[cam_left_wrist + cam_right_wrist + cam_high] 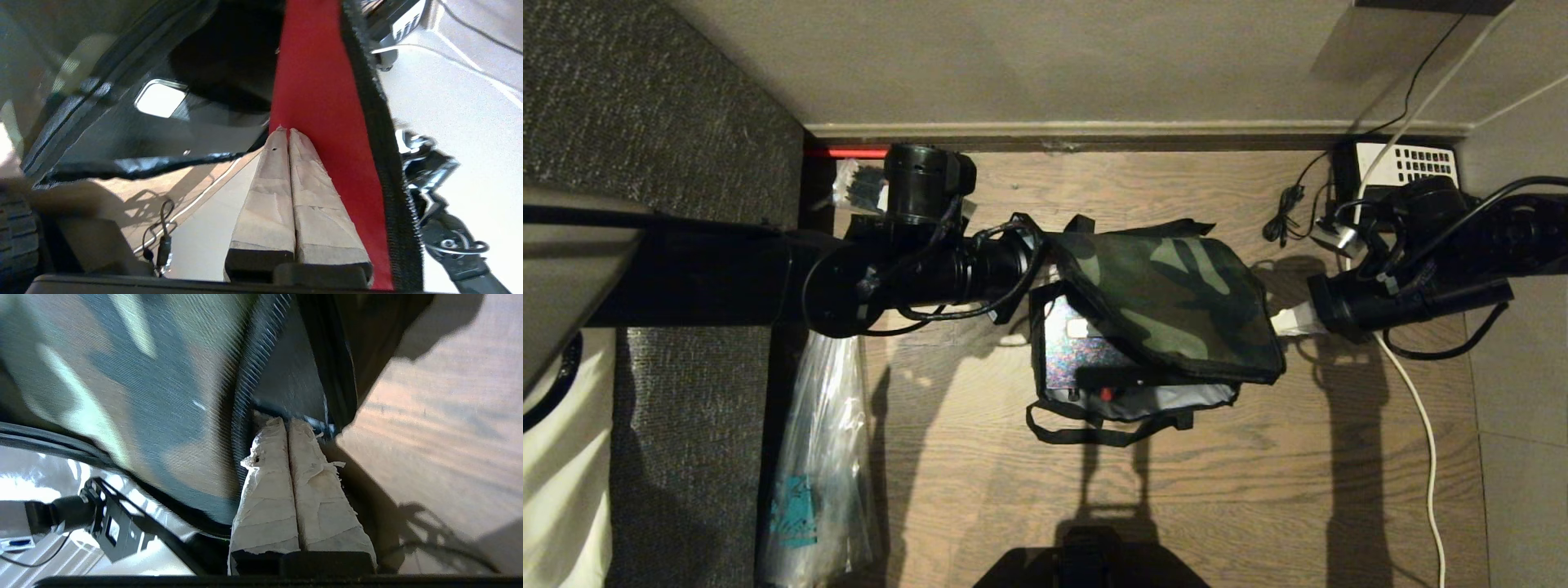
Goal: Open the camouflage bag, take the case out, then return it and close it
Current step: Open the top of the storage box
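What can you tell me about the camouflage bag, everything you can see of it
The camouflage bag is a boxy fabric bag in green, olive and black, standing on the wooden floor. Its lid hangs half open and tilted, with a red inner edge. Silvery-grey lining and black strap handles show at the front. The glossy black case sits inside. The left end effector and right end effector each pinch a lid edge.

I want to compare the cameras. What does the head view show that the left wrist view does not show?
Only the head view shows the whole camouflage bag on the wooden floor, its lid half lifted over the case, with the right gripper shut at the lid's right edge, and a clear plastic bag. Only the left wrist view shows the left gripper shut on the lid's red inner edge. Both show the bag, the glossy black case and the floor.
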`<state>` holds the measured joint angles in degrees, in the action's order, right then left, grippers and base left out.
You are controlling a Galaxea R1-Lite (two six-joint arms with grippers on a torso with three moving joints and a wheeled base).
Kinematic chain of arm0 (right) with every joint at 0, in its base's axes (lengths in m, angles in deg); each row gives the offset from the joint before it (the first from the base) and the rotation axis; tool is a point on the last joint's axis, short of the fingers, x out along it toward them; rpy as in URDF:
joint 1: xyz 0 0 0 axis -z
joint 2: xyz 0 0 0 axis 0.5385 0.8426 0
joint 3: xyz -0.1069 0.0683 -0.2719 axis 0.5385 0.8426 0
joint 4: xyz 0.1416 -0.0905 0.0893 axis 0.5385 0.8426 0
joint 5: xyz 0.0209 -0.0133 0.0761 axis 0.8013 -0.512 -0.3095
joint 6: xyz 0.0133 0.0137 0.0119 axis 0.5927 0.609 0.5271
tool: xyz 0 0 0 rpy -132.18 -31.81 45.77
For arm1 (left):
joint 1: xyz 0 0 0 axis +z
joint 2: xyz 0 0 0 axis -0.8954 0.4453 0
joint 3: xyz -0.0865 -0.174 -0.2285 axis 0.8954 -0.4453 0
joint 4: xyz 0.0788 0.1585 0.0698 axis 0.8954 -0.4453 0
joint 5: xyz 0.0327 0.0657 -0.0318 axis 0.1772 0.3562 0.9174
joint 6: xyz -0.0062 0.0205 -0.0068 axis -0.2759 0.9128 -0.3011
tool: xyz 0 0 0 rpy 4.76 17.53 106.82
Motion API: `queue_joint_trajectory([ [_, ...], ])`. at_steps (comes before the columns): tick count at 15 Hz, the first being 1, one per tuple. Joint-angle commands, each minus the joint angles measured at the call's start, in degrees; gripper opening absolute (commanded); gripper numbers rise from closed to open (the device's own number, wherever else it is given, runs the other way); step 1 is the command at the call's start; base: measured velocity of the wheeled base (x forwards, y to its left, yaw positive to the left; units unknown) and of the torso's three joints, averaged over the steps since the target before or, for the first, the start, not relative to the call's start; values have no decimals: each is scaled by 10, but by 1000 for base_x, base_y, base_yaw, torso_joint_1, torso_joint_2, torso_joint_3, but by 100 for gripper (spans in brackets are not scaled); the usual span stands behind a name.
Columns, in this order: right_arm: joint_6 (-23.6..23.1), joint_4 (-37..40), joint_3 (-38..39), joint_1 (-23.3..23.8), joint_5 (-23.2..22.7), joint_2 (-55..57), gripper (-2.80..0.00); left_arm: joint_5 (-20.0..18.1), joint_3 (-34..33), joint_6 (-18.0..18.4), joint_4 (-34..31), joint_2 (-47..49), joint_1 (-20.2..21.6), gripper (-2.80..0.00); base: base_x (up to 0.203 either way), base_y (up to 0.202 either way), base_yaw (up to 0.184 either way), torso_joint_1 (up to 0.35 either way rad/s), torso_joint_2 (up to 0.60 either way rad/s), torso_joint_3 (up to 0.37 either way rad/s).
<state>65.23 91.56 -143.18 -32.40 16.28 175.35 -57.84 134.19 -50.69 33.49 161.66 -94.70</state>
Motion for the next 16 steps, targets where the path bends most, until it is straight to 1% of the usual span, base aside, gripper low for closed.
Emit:
queue_joint_trajectory([
  [1, -13, 13, 2, 2, -2, 1, -280, -2, 12, -4, 1, 7, 1, -280, 0, 0, 0, 0, 0, 0],
  [3, -29, 25, 6, 2, -3, -1, -280, -1, 19, -4, 1, 11, 1, -280, 0, 0, 0, 0, 0, 0],
  [5, -15, 25, -9, 1, -6, 3, -280, -1, 26, -4, 1, 14, 4, -280, 0, 0, 0, 0, 0, 0],
  [8, 57, 19, -39, 1, -25, 2, -280, -1, 35, -4, 2, 22, 10, -280, 0, 0, 0, 0, 0, 0],
  [10, 86, 17, -62, 1, -28, 4, -280, -1, 44, -4, 2, 27, 14, -280, 0, 0, 0, 0, 0, 0],
  [12, 99, 20, -82, 1, -28, 7, -280, -1, 49, -4, 2, 31, 19, -280, 0, 0, 0, 0, 0, 0],
  [14, 121, 18, -109, 1, -28, 14, -280, -1, 58, -4, 2, 35, 28, -280, 0, 0, 0, 0, 0, 0],
  [16, 125, 18, -123, 2, -28, 18, -280, -1, 66, -4, 2, 39, 34, -280, 0, 0, 0, 0, 0, 0],
])
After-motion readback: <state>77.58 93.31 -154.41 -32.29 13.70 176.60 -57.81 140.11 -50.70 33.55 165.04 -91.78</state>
